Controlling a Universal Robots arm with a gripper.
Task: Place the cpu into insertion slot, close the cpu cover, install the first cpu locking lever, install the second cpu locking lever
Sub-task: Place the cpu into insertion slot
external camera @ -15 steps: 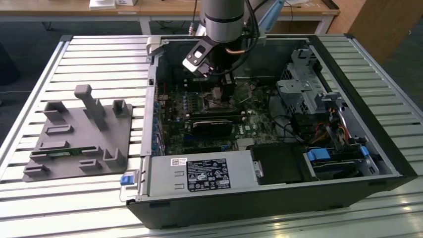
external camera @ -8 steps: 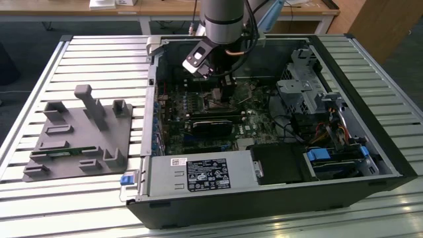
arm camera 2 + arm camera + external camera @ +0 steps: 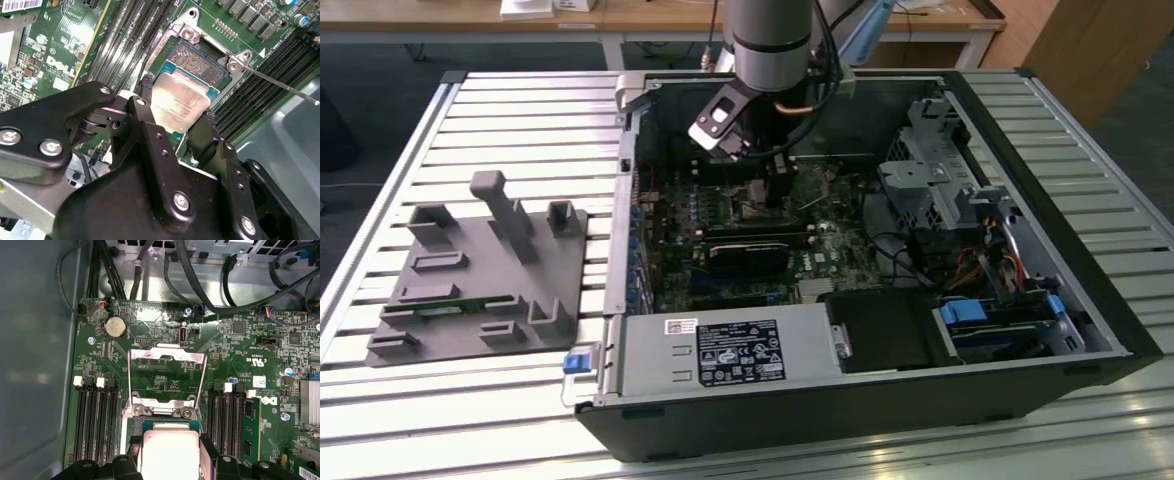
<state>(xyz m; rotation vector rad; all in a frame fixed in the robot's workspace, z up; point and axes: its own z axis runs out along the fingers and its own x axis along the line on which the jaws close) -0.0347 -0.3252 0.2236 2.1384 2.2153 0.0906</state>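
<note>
Over the motherboard (image 3: 165,375) inside the open computer case (image 3: 854,410), the gripper (image 3: 178,101) hung with its two black fingers (image 3: 146,87) clamped on opposite edges of the cpu (image 3: 182,107); the chip sat level between them, pale top face up, with a thin teal border showing at its edges. In the second wrist view the cpu overlapped the nearer part of the insertion slot (image 3: 199,60), whose dark pin field lay uncovered beyond it inside the silvery rim; whether the chip touched the socket could not be told. In the first wrist view the cpu cover (image 3: 167,356) stood swung open, its silvery frame raised away from the socket and green board visible through its cut-out middle; the cpu (image 3: 170,455) lay just beside the cover's hinge end. A thin locking lever (image 3: 280,85) stuck out from the socket's corner, unlatched; black memory slots (image 3: 95,415) flanked the socket on both sides. In the exterior view the arm (image 3: 767,40) reached down into the case, which lay on a slatted table (image 3: 520,110); a grey fixture plate (image 3: 480,270) sat at the exterior view's left, well apart from the case.
</note>
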